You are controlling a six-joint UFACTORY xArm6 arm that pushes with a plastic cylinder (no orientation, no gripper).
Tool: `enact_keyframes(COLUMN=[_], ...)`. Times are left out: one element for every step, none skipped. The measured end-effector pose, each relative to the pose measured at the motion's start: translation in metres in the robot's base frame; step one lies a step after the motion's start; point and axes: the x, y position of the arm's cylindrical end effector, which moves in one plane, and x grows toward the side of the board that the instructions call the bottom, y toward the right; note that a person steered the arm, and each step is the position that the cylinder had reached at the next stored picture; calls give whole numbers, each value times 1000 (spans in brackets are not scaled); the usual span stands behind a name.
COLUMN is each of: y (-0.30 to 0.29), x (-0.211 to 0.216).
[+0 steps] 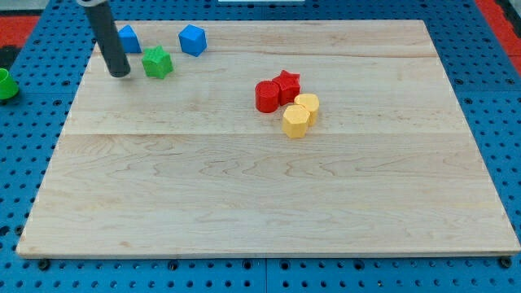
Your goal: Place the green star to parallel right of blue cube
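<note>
Item: wooden board [269,203] on a blue pegboard surface.

My tip [120,73]: bare rod end, no claw to open or clench, sitting just at 9 o'clock of the green star [158,62]; contact cannot be told.

Green star: near the view's top left, between two blue blocks, a blue cube [193,39] at its 1 o'clock and a second blue block [128,38] (partly hidden by the rod) at 11 o'clock.

Centre cluster: red cylinder [266,96], red star [286,85], two yellow blocks [296,121] [308,106], all touching.

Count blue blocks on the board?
2. One blue block at the top-left, partly behind my tip; the other blue block right of the green star. None obviously hidden.
</note>
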Motion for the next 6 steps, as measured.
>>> enact_keyframes(y=[39, 139, 184, 186, 200, 212], x=[-10, 5, 3, -9, -23, -25])
